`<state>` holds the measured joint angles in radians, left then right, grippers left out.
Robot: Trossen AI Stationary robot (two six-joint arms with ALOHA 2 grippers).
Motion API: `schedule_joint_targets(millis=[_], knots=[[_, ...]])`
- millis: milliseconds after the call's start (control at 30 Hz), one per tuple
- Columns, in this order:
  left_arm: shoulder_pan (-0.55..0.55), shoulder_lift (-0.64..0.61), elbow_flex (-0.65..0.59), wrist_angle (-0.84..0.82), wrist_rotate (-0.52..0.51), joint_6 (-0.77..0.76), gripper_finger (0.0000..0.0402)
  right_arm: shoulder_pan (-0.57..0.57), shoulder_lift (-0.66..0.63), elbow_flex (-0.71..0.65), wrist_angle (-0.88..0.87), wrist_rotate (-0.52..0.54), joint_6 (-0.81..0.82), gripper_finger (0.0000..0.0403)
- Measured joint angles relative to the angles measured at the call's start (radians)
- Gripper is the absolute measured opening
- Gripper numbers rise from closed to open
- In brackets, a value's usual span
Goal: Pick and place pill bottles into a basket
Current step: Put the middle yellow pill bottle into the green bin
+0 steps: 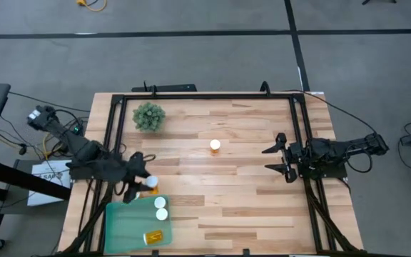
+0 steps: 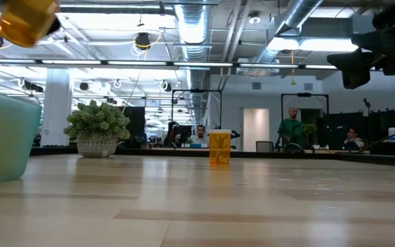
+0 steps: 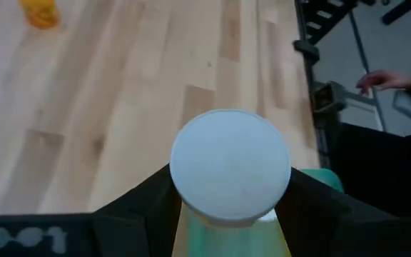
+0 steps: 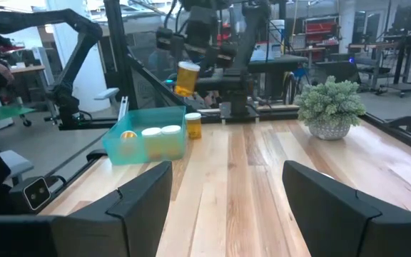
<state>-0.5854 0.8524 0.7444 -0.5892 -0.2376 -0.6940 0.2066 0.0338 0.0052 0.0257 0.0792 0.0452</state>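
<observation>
High view, straight down on the desk. The basket (image 1: 123,227) lies at about 7 o'clock on the desk and holds three pill bottles: two upright, white caps up (image 1: 161,208), and one on its side (image 1: 153,237), its long axis lying flat in the tray. My left fingers (image 1: 143,183) grip a fourth bottle (image 1: 150,183) off the desk, just above the basket's 12 o'clock rim; in the left wrist view its cap (image 3: 230,173) faces the camera, so its long axis runs along my fingers. A fifth bottle (image 4: 193,125) stands upright on the desk just beside the basket's far rim. The sixth bottle (image 1: 215,147) stands upright near the desk's centre, cap up. My right fingers (image 1: 280,159) wait at 3 o'clock, spread apart and holding nothing. A small plant (image 1: 149,116) sits at 11 o'clock.
</observation>
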Motion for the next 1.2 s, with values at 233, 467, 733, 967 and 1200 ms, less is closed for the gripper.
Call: schedule_joint_targets(millis=[233,467,733,967,1200], knots=[[-0.237,0.049,0.0,0.002,-0.136,-0.222,0.0183,0.0,0.0,0.0,0.0,0.0,0.0,0.026],[-0.356,0.223,0.0,0.005,-0.096,-0.334,0.0183,0.0,0.0,0.0,0.0,0.0,0.0,0.026],[-0.419,0.38,0.0,0.005,-0.122,-0.368,0.0183,0.0,0.0,0.0,0.0,0.0,0.0,0.026],[-0.424,0.504,0.0,0.11,-0.243,-0.32,0.0183,0.0,0.0,0.0,-0.001,0.0,0.0,0.026],[-0.432,0.548,0.0,0.107,-0.324,-0.371,0.0183,0.0,0.0,0.0,-0.001,0.0,0.0,0.026]])
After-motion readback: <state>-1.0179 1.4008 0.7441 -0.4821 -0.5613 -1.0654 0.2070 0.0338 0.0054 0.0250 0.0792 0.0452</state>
